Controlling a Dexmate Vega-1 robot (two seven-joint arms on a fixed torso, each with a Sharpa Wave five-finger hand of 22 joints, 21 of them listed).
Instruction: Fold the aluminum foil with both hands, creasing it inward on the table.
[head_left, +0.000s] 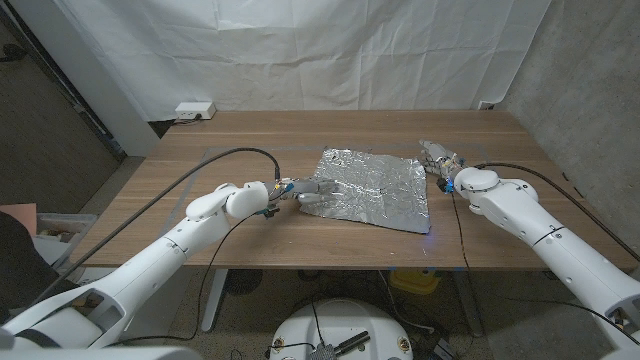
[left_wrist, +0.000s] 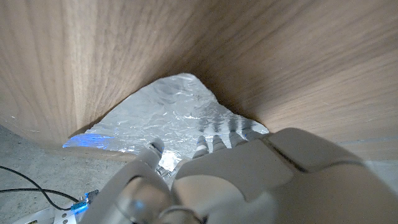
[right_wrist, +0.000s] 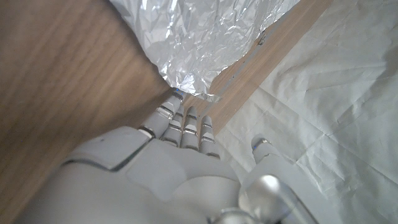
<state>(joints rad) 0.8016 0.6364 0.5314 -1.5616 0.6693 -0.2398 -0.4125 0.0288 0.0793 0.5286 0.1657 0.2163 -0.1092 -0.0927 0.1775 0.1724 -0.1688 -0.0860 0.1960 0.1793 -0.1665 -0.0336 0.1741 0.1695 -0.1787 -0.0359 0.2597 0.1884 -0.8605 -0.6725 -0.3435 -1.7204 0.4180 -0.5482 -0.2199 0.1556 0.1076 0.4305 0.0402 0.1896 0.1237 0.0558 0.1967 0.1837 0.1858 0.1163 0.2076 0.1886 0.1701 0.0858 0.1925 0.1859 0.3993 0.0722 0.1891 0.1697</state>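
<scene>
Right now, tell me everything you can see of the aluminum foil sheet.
The aluminum foil sheet is silver, shiny and crinkled all over, roughly rectangular, lying spread and unfolded on the wooden table, slightly askew to its edges. The left hand has its fingers on the sheet's left edge. The right hand is at the far right corner, fingertips at the foil's edge in the right wrist view; actual contact there is unclear. A blue glow shows near its front right corner.
</scene>
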